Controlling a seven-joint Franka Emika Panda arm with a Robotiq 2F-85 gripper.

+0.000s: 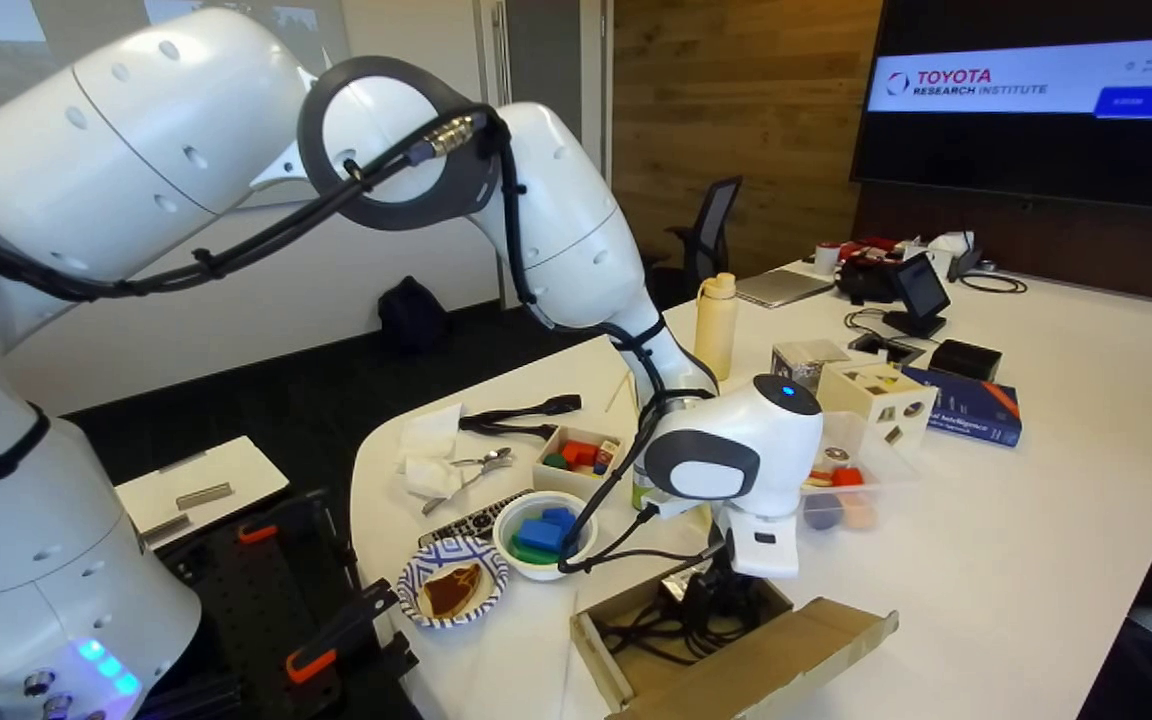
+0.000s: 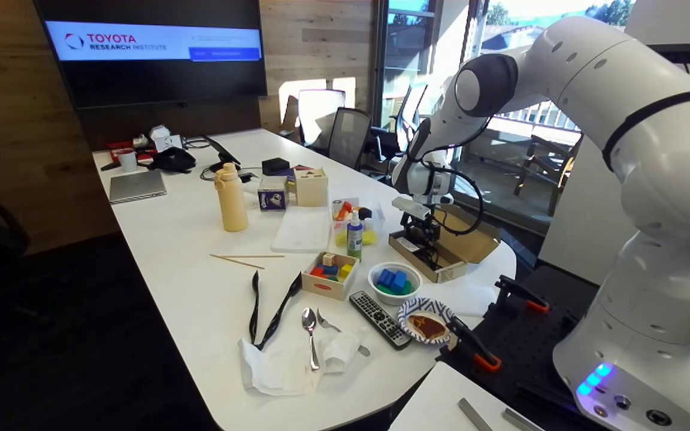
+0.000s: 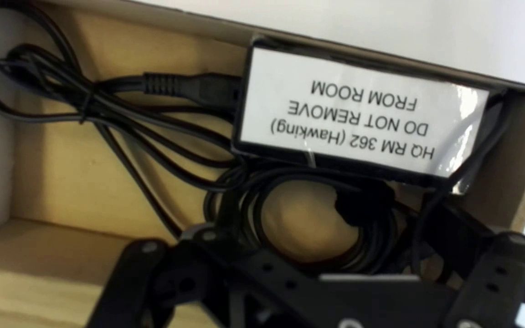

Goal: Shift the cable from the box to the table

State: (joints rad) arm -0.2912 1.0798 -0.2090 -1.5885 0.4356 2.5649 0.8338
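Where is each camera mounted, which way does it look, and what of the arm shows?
Exterior view: beside the base, which stands at picture left; looks down across the table toward the screen; base and arm show.
Exterior view: beside the base, at picture right; looks along the table toward the screen and mesh chairs; base and arm show.
Wrist view: on the wrist, looking down into the box at the cable; the open jaws show along the bottom.
Both exterior views share the screen, table and box.

Both exterior views across table point(image 1: 1026, 530), toward screen point(image 2: 153, 66); wrist view, close, down into box point(image 3: 69, 175)
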